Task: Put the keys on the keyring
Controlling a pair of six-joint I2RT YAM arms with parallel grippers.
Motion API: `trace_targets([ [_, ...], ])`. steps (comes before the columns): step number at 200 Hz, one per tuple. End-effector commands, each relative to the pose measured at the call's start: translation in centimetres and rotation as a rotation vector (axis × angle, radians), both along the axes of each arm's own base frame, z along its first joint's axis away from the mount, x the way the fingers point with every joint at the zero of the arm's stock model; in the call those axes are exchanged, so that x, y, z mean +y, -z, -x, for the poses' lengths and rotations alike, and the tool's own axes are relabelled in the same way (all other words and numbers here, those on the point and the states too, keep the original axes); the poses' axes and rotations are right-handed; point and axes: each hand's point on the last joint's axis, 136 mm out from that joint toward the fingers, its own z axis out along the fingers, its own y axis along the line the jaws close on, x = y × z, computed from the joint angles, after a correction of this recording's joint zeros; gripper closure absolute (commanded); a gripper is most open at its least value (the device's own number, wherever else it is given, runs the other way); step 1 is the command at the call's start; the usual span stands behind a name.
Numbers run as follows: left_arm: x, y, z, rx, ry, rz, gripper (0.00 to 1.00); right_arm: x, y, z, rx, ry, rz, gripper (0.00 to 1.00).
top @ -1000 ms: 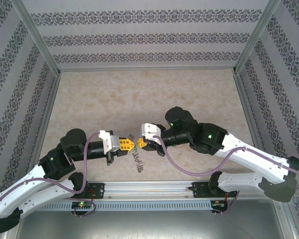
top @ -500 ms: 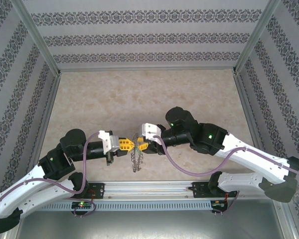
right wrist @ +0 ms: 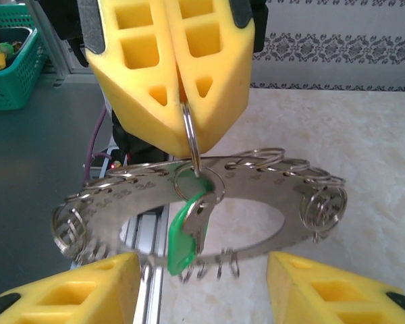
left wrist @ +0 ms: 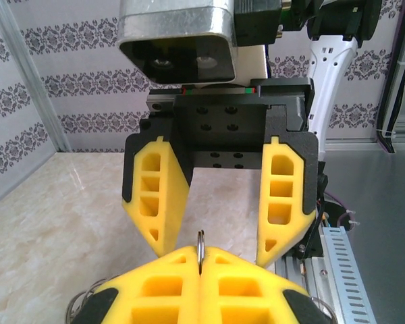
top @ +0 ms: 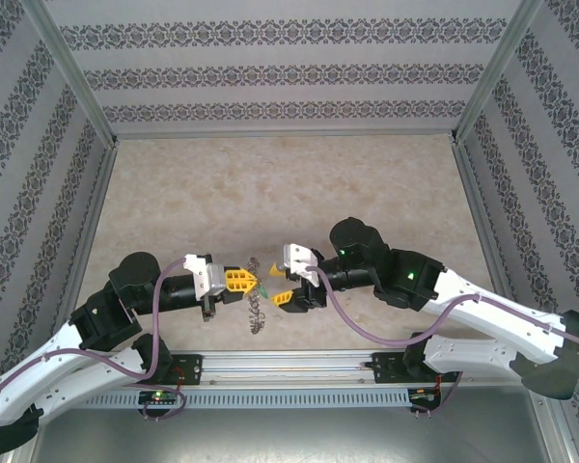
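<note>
Left gripper (right wrist: 183,115): clamped on a small loop of the keyring (right wrist: 256,179), which hangs just below its fingertips.
Right gripper (left wrist: 219,226): jaws apart, empty — facing the left head-on, nearest.
Green-tagged key (right wrist: 183,236): dangles at the keyring's middle — long axis downward.

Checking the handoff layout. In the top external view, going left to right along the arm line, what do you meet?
left arm → left gripper, shut on the keyring, which hangs at its tips → right gripper, open → right arm
</note>
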Motion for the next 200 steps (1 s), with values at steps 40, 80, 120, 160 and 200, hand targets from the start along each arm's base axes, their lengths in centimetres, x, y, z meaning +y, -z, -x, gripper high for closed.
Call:
trace_targets([
  [40, 0.0, -2.2, 0.1, -0.053, -0.001, 0.075, 1.0, 1.7, 0.1, -0.2, 0.049, -0.029, -0.038, 0.48],
  [80, 0.0, -2.0, 0.0, -0.049, -0.004, 0.072, 1.0, 1.8, 0.7, -0.3, 0.054, -0.028, -0.024, 0.67],
  [120, 0.0, -2.1, 0.0, -0.052, 0.0, 0.073, 1.0, 2.0, 0.7, -0.3, 0.056, -0.033, -0.028, 0.76],
  [160, 0.0, -1.9, -0.1, -0.047, -0.008, 0.07, 1.0, 1.6, 0.5, -0.3, 0.041, -0.025, -0.029, 0.95],
  [200, 0.0, -1.4, -0.4, -0.041, -0.021, 0.052, 1.0, 1.1, -0.1, -0.4, 0.007, -0.009, -0.033, 1.0],
])
